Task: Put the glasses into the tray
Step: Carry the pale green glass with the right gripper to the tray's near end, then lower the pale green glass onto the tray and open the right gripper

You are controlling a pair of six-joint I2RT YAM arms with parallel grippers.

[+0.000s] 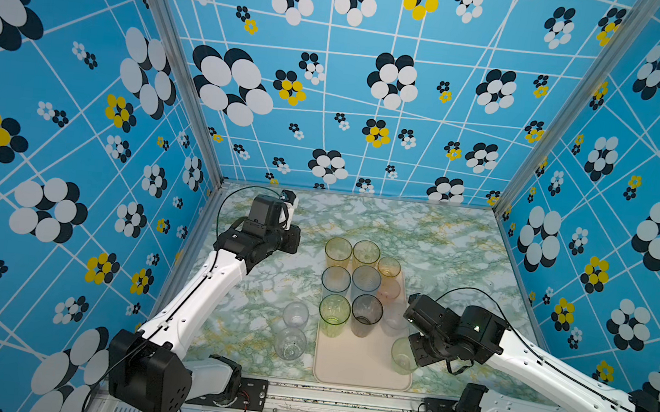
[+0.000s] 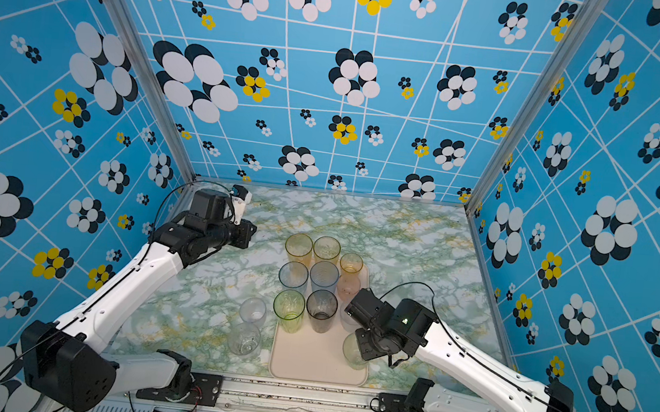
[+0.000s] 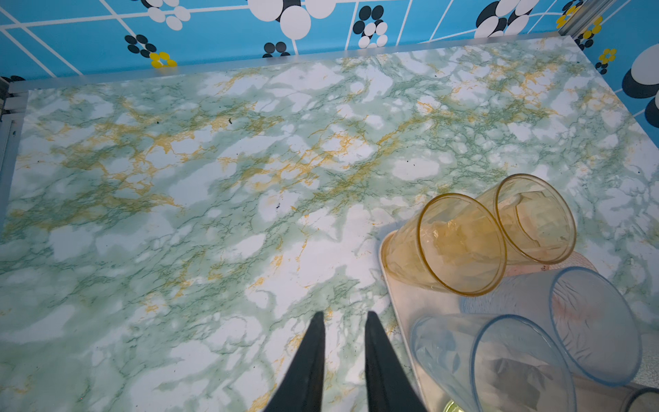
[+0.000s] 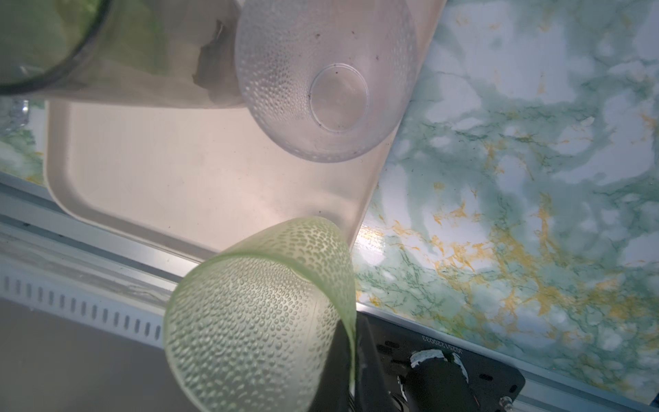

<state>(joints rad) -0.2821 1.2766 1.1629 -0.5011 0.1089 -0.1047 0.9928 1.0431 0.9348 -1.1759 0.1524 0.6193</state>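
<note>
Green glass [image 4: 249,321] in tight right hand [image 4: 352,342] at tray [image 4: 160,171] edge; left hand [image 3: 345,315] ajar, empty.

Nine tinted tumblers [image 1: 366,280] are seen standing upright in close rows on the pale cream-pink tray [image 1: 362,363], near the left end effector [image 3: 344,314]. A pale green dimpled tumbler [image 4: 249,321] is pinched by its wall in the right end effector [image 4: 356,356] at the tray's edge. Two clear tumblers [image 1: 295,314] are left on the bench [image 1: 441,248], off the tray, well apart from the left end effector.
</note>
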